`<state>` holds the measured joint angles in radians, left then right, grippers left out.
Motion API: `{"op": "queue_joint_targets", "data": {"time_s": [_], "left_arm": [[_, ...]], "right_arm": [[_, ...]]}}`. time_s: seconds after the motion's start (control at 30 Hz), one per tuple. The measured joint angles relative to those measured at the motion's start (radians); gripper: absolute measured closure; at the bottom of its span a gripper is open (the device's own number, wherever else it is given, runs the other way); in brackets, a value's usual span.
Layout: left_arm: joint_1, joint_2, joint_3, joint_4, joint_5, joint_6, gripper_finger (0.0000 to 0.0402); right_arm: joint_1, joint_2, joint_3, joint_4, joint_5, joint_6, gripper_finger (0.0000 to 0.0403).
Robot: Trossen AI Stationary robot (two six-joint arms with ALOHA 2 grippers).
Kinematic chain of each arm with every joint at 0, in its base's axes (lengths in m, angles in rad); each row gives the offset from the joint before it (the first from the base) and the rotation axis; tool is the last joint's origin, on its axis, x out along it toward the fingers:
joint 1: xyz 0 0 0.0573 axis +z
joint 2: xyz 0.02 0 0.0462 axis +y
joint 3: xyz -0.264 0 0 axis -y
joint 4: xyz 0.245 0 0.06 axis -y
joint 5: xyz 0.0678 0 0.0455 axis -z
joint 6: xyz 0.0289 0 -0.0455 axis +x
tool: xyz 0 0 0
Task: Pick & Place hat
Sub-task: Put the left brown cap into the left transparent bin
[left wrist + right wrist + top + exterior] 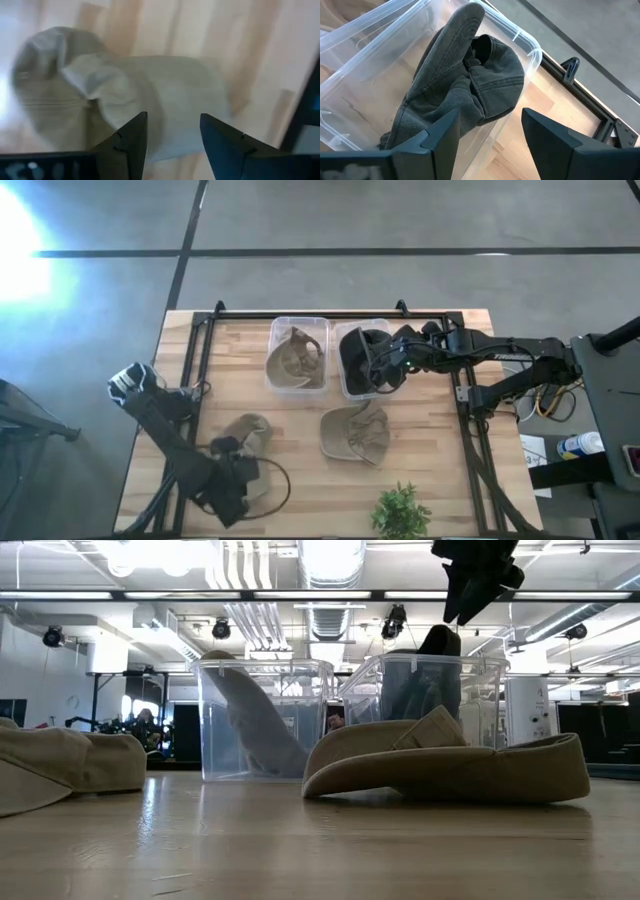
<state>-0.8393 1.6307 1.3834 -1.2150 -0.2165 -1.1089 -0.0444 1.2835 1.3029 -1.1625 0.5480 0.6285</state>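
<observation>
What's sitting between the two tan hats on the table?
Nothing. In the high view, only bare wood separates the left tan hat, under the open left gripper, from the right tan hat. The low view shows the same gap.

Table (pixel 440 480) light wood planks, smooth, slight sheen. Two bins (pixel 298 326) clear glossy plastic. Tan caps (pixel 354 433) matt cloth; dark grey cap (pixel 465 85) matt washed cloth.

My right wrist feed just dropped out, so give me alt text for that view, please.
A dark grey cap lies crumpled inside a clear plastic bin, seen from just above. The right gripper hovers over it with its jaws open and holding nothing. Beyond the bin are the wooden table and its black frame.
</observation>
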Motion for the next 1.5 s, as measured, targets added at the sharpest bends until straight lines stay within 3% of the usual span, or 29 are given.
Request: {"op": "queue_joint_targets", "data": {"time_s": [0.13, 0.27, 0.37, 0.57, 0.7, 0.8, 1.1, 1.27, 1.5], "left_arm": [[-0.032, 0.043, 0.008, 0.014, 0.015, -0.041, 0.0228], [-0.030, 0.053, -0.038, -0.117, 0.043, -0.305, 0.0228], [-0.031, 0.030, -0.101, -0.093, 0.071, -0.413, 0.0228], [-0.030, 0.016, -0.271, 0.225, 0.228, -0.327, 0.0228], [0.018, 0.008, -0.380, 0.470, 0.250, -0.385, 0.0227], [0.069, 0.004, -0.402, 0.527, 0.187, -0.418, 0.0227], [0.218, -0.068, -0.402, 0.672, -0.214, -0.312, 0.0227], [0.224, -0.172, -0.397, 0.618, -0.287, -0.243, 0.0228], [0.229, -0.262, -0.442, 0.451, -0.366, -0.246, 0.0228]], "right_arm": [[0.000, 0.000, 0.000, 0.002, -0.002, 0.000, 0.0193], [0.000, 0.003, 0.000, 0.016, -0.008, 0.000, 0.0193], [0.000, 0.004, 0.000, 0.034, -0.008, 0.000, 0.0193], [0.000, 0.010, 0.000, 0.041, -0.033, 0.000, 0.0193], [0.000, 0.010, 0.000, 0.041, -0.034, 0.000, 0.0193], [0.000, 0.010, 0.000, 0.041, -0.035, 0.000, 0.0193], [0.001, 0.010, 0.000, 0.046, -0.091, 0.018, 0.0193], [0.010, 0.010, -0.009, 0.075, -0.241, 0.077, 0.0193], [0.106, 0.010, -0.052, 0.112, -0.438, 0.151, 0.0193]]}}
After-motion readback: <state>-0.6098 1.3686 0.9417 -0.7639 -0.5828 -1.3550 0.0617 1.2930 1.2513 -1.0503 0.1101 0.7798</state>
